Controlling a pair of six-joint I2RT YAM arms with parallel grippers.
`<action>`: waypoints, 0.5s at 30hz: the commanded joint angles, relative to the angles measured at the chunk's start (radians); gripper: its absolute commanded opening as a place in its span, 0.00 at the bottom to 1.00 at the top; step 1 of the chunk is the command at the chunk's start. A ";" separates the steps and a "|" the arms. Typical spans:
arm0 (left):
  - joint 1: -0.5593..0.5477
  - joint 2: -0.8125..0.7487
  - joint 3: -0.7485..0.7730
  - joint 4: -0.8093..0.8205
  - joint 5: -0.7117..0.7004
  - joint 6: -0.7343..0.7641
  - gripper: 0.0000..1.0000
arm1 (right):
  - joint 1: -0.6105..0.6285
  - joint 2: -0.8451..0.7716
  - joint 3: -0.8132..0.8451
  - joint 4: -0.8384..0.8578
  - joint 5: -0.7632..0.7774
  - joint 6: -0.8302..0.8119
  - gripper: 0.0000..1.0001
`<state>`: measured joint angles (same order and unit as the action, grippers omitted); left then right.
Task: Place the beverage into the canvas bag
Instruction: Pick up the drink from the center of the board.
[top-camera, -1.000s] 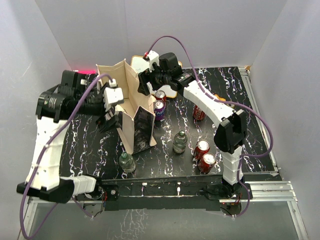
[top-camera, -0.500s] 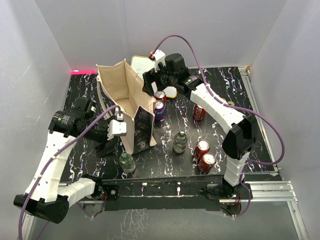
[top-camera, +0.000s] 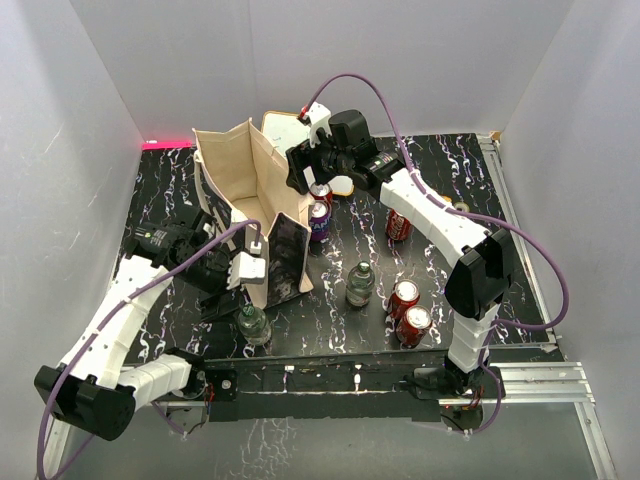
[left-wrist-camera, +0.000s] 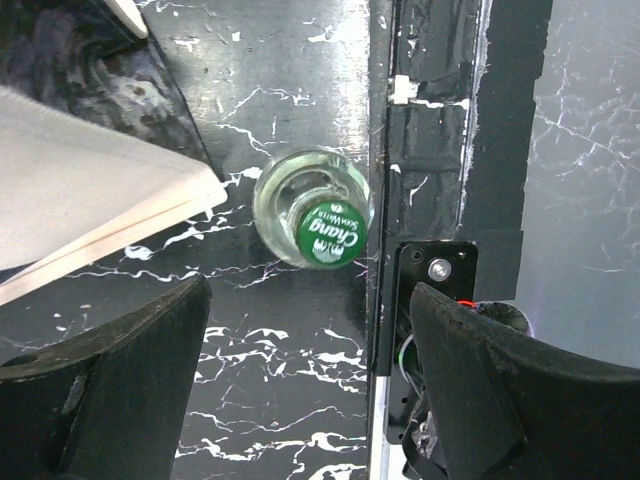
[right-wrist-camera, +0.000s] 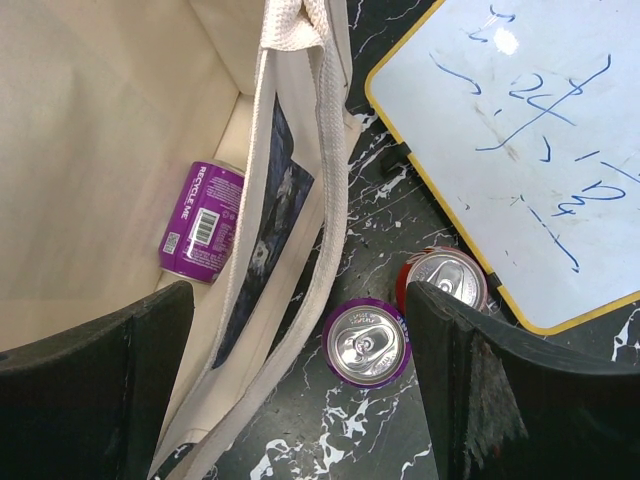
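Top external: canvas bag (top-camera: 250, 185) stands open just beside the left hand (top-camera: 222, 297).
Left wrist: hand spread, empty; beverage bottle (left-wrist-camera: 315, 215) upright just ahead of it. We judge it rigid, heavy and slick, so grip the body.
Right wrist: right hand (right-wrist-camera: 290, 300) spread, empty, over the canvas bag.

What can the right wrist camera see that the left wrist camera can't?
Only the right wrist camera: a lying purple can inside the canvas bag, an upright purple can, a red can and the white board with blue writing. Only the left wrist camera: a green-capped bottle near the table edge. Both: part of the bag, the black table, and an open hand: the left hand, the right hand.
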<state>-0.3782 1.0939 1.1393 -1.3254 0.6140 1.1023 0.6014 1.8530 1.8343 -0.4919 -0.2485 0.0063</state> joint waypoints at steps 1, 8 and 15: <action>-0.097 -0.001 -0.032 0.088 -0.043 -0.138 0.78 | 0.007 -0.049 0.010 0.041 0.017 -0.004 0.90; -0.174 0.021 -0.072 0.176 -0.135 -0.252 0.73 | 0.017 -0.048 0.006 0.043 0.018 0.000 0.90; -0.197 0.011 -0.089 0.173 -0.129 -0.270 0.64 | 0.021 -0.052 -0.006 0.049 0.021 0.000 0.90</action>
<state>-0.5571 1.1206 1.0637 -1.1492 0.4782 0.8650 0.6151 1.8530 1.8343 -0.4915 -0.2371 0.0063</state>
